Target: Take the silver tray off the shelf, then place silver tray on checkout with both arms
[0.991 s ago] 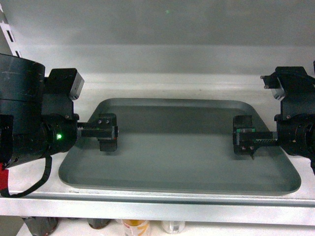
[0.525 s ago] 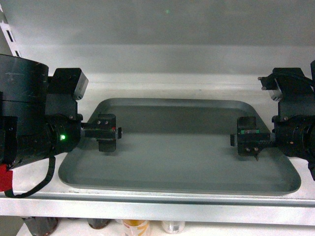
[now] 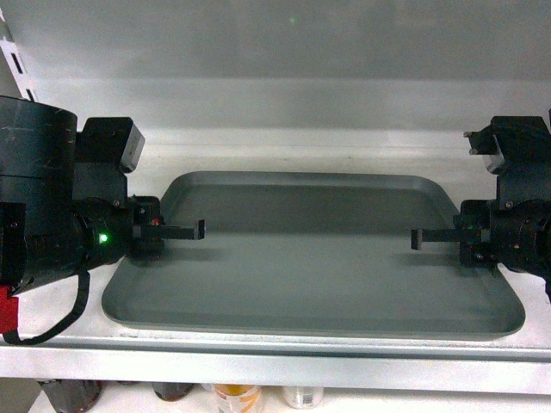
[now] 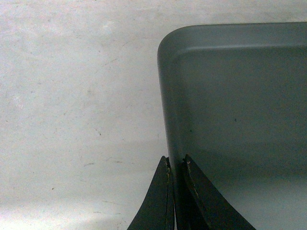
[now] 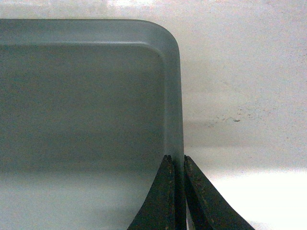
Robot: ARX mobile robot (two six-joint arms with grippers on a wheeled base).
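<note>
The silver tray lies flat on the white shelf, long side facing me. My left gripper sits at the tray's left rim. In the left wrist view its jaws straddle the raised rim, one finger outside and one inside, pressed against it. My right gripper sits at the right rim. In the right wrist view its jaws pinch the rim the same way. The tray still rests on the shelf board. The checkout is out of view.
The shelf's grooved front strip runs along the bottom, with bottles and cans on a lower level beneath it. A grey back wall stands close behind the tray. A slotted upright is at the far left.
Both grippers, earlier open at the tray's left and right rims, have closed on them. The tray has not shifted.
</note>
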